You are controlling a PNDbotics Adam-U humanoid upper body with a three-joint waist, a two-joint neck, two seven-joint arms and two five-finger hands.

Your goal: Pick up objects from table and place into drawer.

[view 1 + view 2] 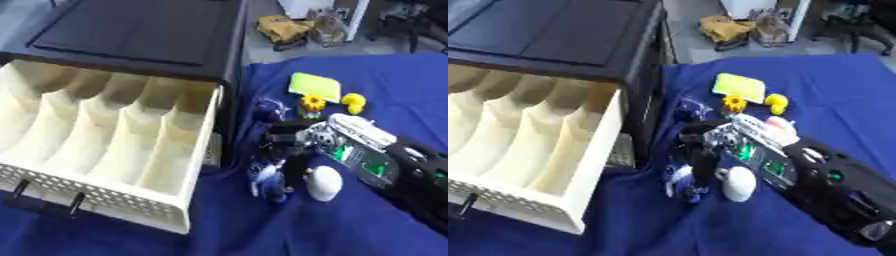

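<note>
1. Blue-clothed tabletop (394,80): your right hand (702,142) reaches down over a blue-white object (682,187) beside a white cup (738,184); its finger state is unreadable.
2. Cream drawer (105,150) stands open just left, compartments free.

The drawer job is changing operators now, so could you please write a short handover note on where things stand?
Right robot hand: down over a blue-and-white object beside a white rounded object; grasp cannot be confirmed.
Left robot hand: not in view.
The drawer is pulled open; no objects show in its visible compartments.
Still on the blue cloth: a yellow-green pad, a small sunflower toy, a yellow duck, a clear bluish item.
Done: nothing placed visibly. Left: all of the above.
</note>
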